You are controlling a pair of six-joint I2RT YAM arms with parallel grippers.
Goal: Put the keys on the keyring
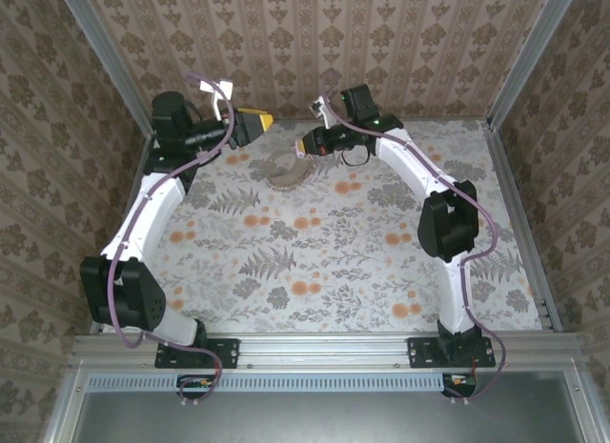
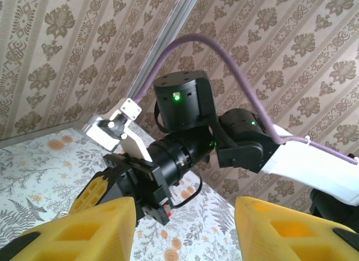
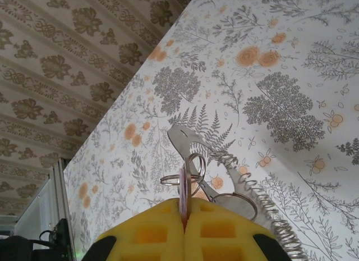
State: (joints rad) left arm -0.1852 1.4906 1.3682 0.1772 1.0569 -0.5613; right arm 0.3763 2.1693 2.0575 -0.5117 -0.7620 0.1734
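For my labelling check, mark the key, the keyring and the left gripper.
key (image 3: 183,185): right wrist view, on the thin edge of its head.
keyring (image 3: 259,200): right wrist view, on its beaded chain.
left gripper (image 2: 185,221): left wrist view, midway between its fingertips.

A tiny key (image 3: 183,189) with a pale lilac head shows edge-on as a thin pinkish sliver at the lower centre of the right wrist view. It stands upright, pinched between the closed yellow fingers of the right gripper (image 3: 184,210). Its blade cannot be made out. The keyring (image 1: 284,182), a thin brownish-grey chain loop, hangs above the flowered table (image 1: 315,262) in the upper middle of the top view, just below and left of that gripper. In the wrist view its coiled chain runs toward the lower right.
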